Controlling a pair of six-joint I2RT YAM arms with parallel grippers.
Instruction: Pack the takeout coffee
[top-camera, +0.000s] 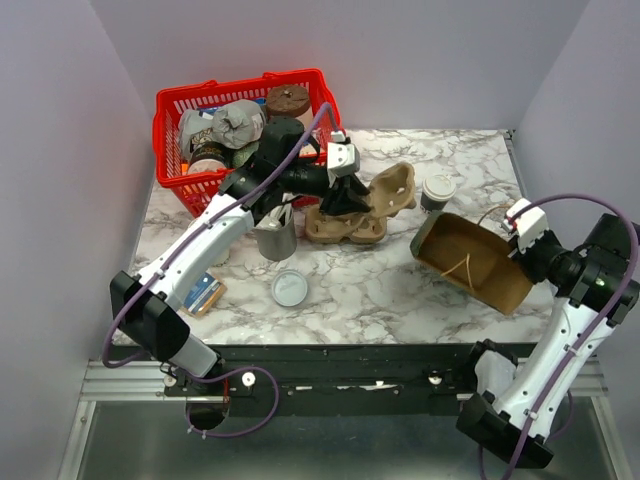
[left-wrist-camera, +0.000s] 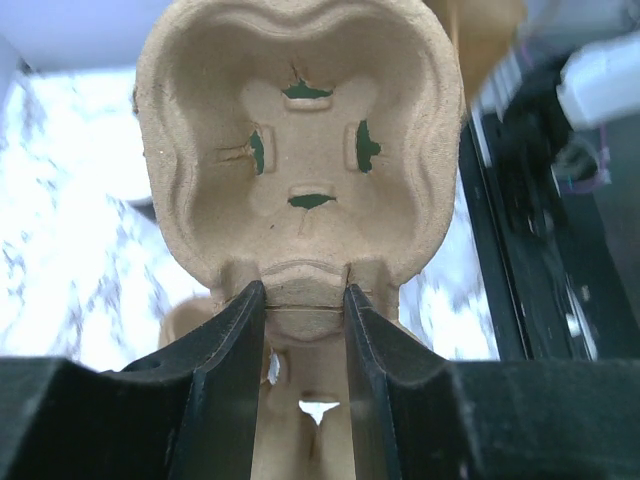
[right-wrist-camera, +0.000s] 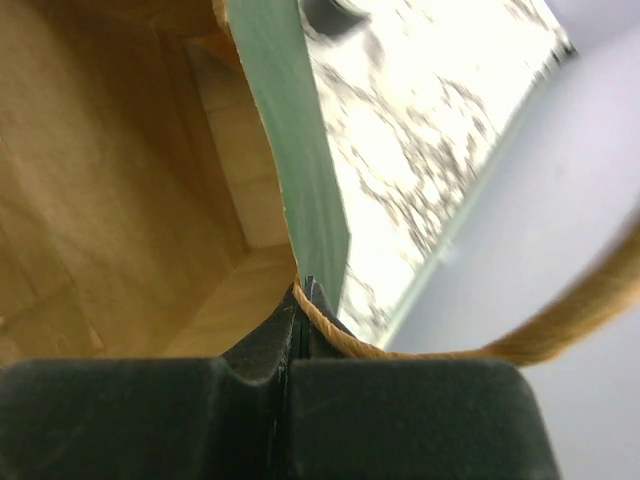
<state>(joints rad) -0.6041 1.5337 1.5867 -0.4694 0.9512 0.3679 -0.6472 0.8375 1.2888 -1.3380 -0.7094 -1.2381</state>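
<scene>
1. Takeout coffee (top-camera: 438, 190): dark cup with a white lid, upright on the counter (top-camera: 380, 290). It stands toward the far edge, right of centre, just beside the right end of the cup carrier and near the mouth of the paper bag. It touches neither claw.

2. Cup carrier (top-camera: 365, 210): moulded brown pulp, at mid-counter toward the far edge. The left claw (left-wrist-camera: 303, 295) is clamped on its middle ridge, one black finger (left-wrist-camera: 235, 370) on each side. One four-slotted cup well sits just beyond the fingers.

3. Paper bag (top-camera: 470, 262): brown, upright by the right edge, mouth open upward. The right claw (right-wrist-camera: 303, 320) is pressed together on the bag's rim, with the twine handle (right-wrist-camera: 560, 320) pinched in and looping off to the right.

4. Loose lid (top-camera: 289, 288): flat, white, near the near edge, left of centre.

5. Lidless grey cup (top-camera: 277, 240): upright, between the loose lid and the carrier.

6. Red basket (top-camera: 175, 150): at the far-left corner, filled with assorted goods.
</scene>
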